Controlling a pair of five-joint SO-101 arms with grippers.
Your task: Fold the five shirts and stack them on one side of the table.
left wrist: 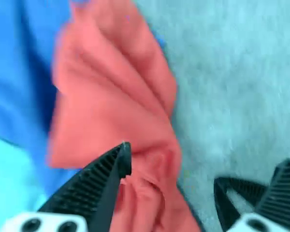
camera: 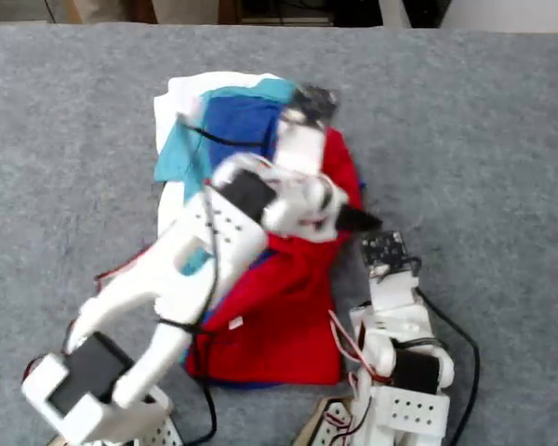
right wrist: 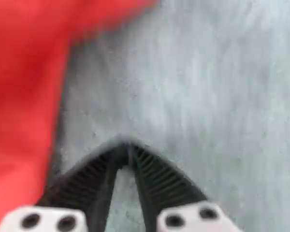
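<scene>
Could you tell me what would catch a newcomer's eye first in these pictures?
First, heaped mid-table, a crumpled red cloth shirt in front, with a royal blue shirt, a teal shirt and a white shirt behind it. The white left arm stretches across them, its left pincer open at the red shirt's edge; the right pincer is shut over the grey felt table.

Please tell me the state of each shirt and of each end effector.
Red shirt: crumpled, unfolded, on top.
Blue shirt: unfolded, partly under the red one.
Teal shirt: rumpled, partly covered.
White shirt: mostly covered, underneath.
Left end effector: open, at the red cloth's edge.
Right end effector: shut, empty, over bare table.
</scene>
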